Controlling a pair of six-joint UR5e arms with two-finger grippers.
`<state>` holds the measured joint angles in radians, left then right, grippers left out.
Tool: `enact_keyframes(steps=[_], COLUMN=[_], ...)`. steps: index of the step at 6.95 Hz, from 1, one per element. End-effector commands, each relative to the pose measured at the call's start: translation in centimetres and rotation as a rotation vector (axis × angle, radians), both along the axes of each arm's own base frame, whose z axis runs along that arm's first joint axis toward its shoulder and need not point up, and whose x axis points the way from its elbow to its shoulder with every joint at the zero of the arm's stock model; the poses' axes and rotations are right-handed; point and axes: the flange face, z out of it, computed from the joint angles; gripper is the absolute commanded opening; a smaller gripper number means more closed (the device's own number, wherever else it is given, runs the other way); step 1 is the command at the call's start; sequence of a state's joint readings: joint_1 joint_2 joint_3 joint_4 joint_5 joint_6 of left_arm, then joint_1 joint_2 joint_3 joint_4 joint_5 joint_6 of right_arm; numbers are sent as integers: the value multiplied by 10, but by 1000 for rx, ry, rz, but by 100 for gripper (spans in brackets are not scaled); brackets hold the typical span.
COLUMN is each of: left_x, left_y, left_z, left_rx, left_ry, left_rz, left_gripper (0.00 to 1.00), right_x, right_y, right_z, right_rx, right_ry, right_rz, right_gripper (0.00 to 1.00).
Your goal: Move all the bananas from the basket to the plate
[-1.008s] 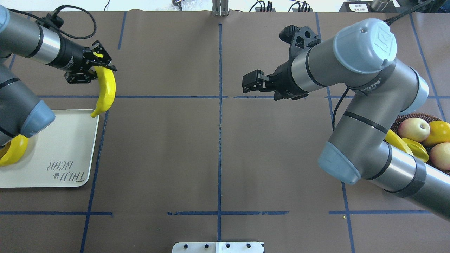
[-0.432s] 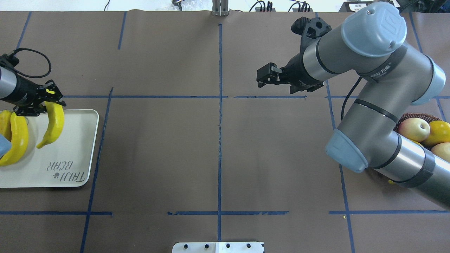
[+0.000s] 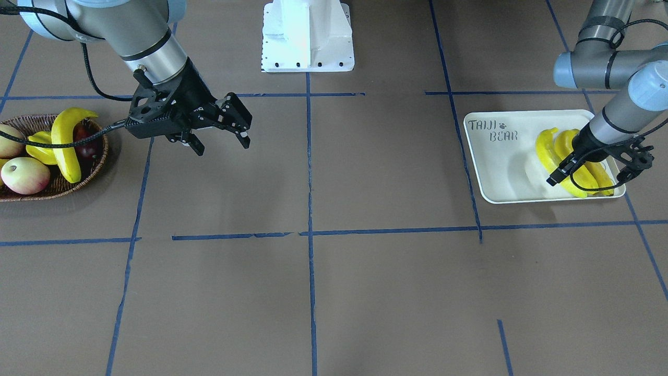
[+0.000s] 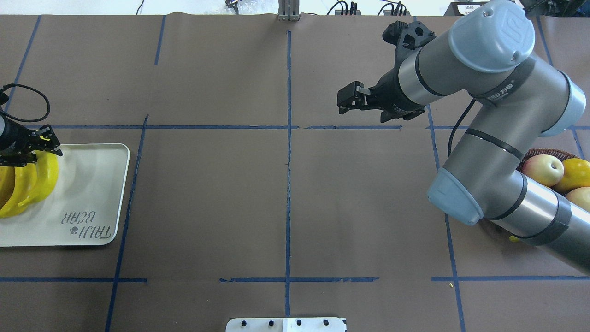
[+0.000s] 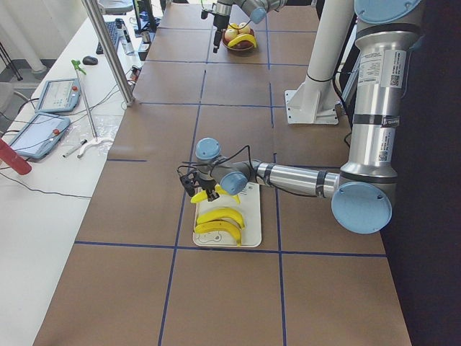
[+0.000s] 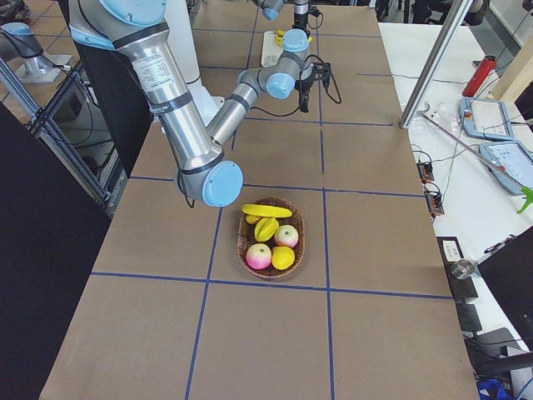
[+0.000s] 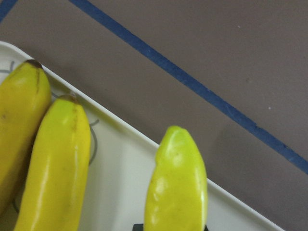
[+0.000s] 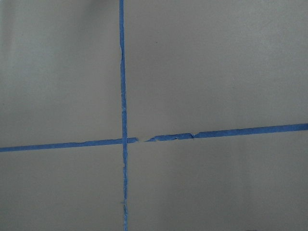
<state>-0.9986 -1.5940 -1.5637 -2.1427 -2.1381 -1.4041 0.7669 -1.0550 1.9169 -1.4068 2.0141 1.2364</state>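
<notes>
At the counter's point(image 4: 207, 207) left edge the "TAIJI BEAR" plate point(image 4: 92, 184) carries two bananas point(image 4: 20, 185), the left hand point(image 4: 31, 148) clenched on a third banana point(image 4: 46, 177) over it, while the released right hand point(image 4: 346, 97) hangs mid-counter and the front and right views show the basket's point(image 3: 102, 156) last banana point(image 3: 65, 141), hidden overhead by the right arm point(image 4: 484, 138).

Robotics lab: paper-covered table point(image 4: 207, 207) with blue tape grid point(image 4: 288, 184), teach pendants point(image 5: 56, 96) and metal post point(image 5: 107, 47) alongside.

A brown surface point(image 4: 207, 207) gridded with blue tape point(image 4: 288, 184) is flanked by a white side desk point(image 5: 65, 173) carrying tablets point(image 5: 57, 96), loose cables and a metal pole point(image 5: 108, 50).
</notes>
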Motion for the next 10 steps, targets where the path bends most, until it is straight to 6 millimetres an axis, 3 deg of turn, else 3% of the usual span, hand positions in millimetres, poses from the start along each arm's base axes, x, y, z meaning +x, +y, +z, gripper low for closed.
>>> enact_keyframes(steps=[1,2,3,5,6,7,9,10], left_x=[-1,0,0,-10,-39,-53,-48,-33], left_y=[1,-2,-2,-5,-12,-13,-5,-2], left_z=[22,18,11,-2,-22,-49,-117,-138], left_rx=[9,25,37,99,88,94,205,237], left_ry=[-34,-32,-26,-10,72,150,212,231], left_rz=[20,30,34,82,74,84,112,142], left_gripper=[26,54,100,100,100,100,100,100], right_x=[0,0,0,8,15,16,42,59], right_y=[0,0,0,-5,-8,-10,-3,14], right_z=[0,0,1,1,4,12,30,69], right_rx=[1,1,-1,-11,-31,-48,-22,-1], right_ry=[-2,-1,1,-5,-6,31,163,225], right_rz=[-1,0,0,0,-8,-23,-112,-154], right_gripper=[100,100,100,100,100,100,100,100])
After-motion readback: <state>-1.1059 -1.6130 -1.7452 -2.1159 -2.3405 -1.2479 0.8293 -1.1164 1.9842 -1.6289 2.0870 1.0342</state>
